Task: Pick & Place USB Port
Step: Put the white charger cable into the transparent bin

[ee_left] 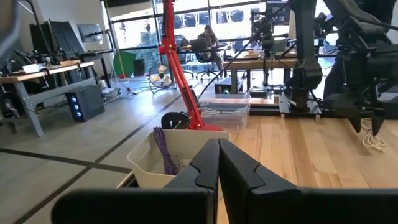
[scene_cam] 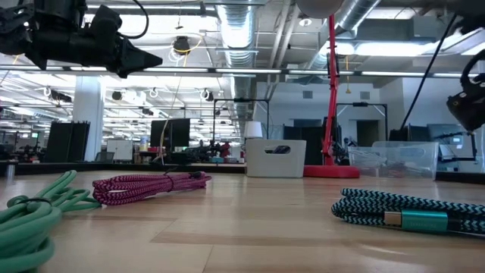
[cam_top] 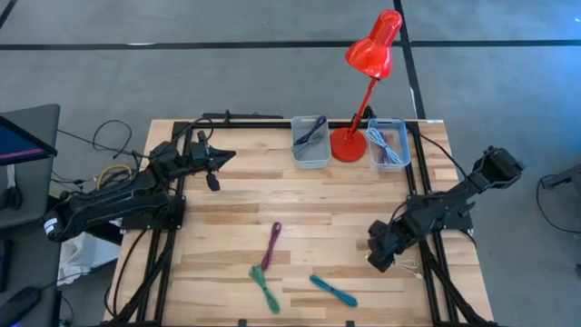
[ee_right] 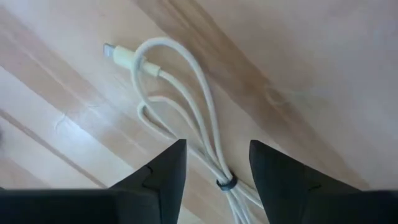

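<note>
From above, the right arm reaches down over the desk's (cam_top: 227, 213) right edge, its pincer (cam_top: 381, 257) low above a white cable (cam_top: 410, 266). The left arm lies folded at the desk's left rear, its pincer (cam_top: 221, 157) pointing toward the grey bin (cam_top: 310, 142).

In the left wrist view, that pincer's fingers (ee_left: 205, 165) press together.

In the right wrist view, the pincer (ee_right: 214, 165) stands apart, straddling the bundled white cable (ee_right: 180, 112) lying on the wood.

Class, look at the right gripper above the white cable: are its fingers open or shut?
Open. In the right wrist view the right gripper shows a clear gap between its fingers, and the white cable lies on the table beneath, ungrasped.
</note>
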Motion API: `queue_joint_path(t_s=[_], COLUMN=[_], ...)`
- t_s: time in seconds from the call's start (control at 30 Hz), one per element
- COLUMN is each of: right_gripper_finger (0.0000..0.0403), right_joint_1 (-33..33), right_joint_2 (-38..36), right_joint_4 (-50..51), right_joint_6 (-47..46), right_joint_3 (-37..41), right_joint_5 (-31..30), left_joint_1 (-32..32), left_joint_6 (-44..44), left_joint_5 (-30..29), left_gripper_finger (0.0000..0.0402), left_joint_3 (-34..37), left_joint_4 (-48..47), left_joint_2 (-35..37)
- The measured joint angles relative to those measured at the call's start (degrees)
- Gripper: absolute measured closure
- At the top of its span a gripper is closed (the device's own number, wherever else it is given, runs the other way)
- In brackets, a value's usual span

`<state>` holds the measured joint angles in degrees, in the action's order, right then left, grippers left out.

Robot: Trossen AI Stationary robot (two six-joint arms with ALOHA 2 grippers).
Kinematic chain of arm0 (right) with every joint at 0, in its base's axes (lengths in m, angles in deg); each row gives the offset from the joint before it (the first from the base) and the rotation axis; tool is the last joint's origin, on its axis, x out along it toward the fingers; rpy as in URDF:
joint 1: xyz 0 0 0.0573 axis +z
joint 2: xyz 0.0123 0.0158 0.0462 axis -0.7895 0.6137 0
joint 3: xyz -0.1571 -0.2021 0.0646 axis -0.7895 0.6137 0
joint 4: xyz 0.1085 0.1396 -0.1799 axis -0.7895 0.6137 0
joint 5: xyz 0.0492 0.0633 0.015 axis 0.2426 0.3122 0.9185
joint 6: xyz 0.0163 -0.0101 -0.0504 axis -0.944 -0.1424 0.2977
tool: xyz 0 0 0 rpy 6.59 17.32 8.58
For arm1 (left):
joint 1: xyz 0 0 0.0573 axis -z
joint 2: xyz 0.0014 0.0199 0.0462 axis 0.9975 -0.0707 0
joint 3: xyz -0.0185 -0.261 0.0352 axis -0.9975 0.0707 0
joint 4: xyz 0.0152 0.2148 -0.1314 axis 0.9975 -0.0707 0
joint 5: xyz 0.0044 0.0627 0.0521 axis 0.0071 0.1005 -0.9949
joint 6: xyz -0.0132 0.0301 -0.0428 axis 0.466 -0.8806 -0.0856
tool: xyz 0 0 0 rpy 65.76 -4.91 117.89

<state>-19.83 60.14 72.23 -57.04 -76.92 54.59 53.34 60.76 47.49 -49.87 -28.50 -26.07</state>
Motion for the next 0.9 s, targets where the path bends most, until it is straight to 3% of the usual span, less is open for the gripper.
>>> queue_joint_path(t_s=[0.5, 0.9], right_gripper_finger=[0.0243, 0.0308], right_joint_1=[5.61, 5.99], right_joint_2=[0.0, -0.06], right_joint_4=[-3.28, -4.26], right_joint_6=[-6.02, -6.34], right_joint_3=[0.57, 3.71], right_joint_5=[0.18, 0.13], left_joint_1=[0.0, 0.0], left_joint_6=[1.07, 1.06], left_joint_5=[0.0, 0.0], left_gripper_finger=[0.0394, 0.0393], left_joint_3=[0.0, 0.0], left_joint_4=[-0.51, -0.51], left_joint_2=[-0.02, -0.02])
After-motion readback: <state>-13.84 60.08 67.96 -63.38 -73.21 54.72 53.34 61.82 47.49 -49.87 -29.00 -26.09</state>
